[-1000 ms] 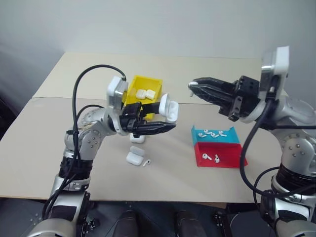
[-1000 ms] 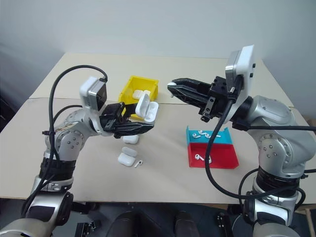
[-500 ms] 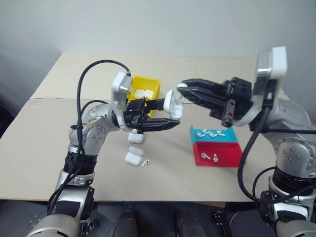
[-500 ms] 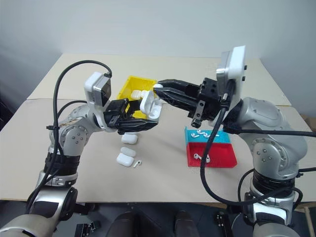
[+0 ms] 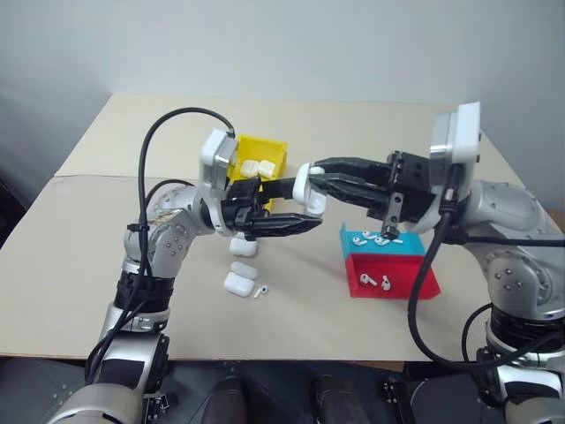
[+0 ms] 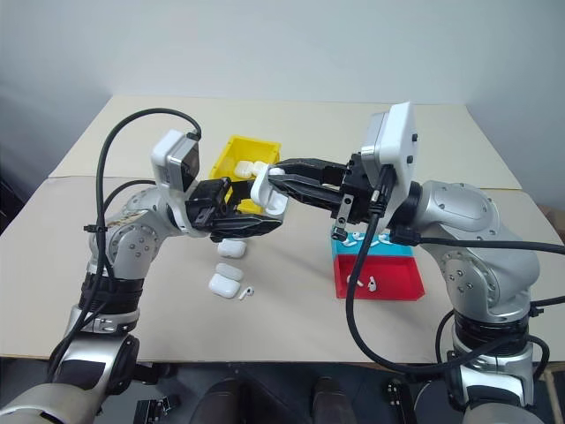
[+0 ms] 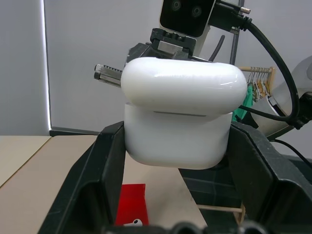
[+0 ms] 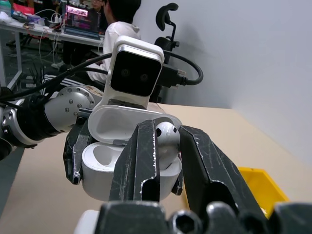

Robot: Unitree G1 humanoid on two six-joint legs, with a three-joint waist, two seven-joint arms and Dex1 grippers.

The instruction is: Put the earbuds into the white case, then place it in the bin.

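Lid-open white case [image 8: 127, 161] clamped in left gripper [image 5: 305, 223]; right gripper [image 8: 165, 146] pinches an earbud [image 8: 165, 138] over its well. Yellow bin [image 5: 265, 152] holds two cases.

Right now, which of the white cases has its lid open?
The white case clamped in the left gripper, held above the table. Its lid stands up, and the right gripper holds an earbud at it.

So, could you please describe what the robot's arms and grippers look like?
Both arms are silver-grey metal with rounded joint housings and dark bands. Each ends in a black gripper with two long tapering fingers: the left gripper and the right gripper. A boxy white camera module with a dark face sits on each wrist. Thick black cables loop from the modules down along the arms.
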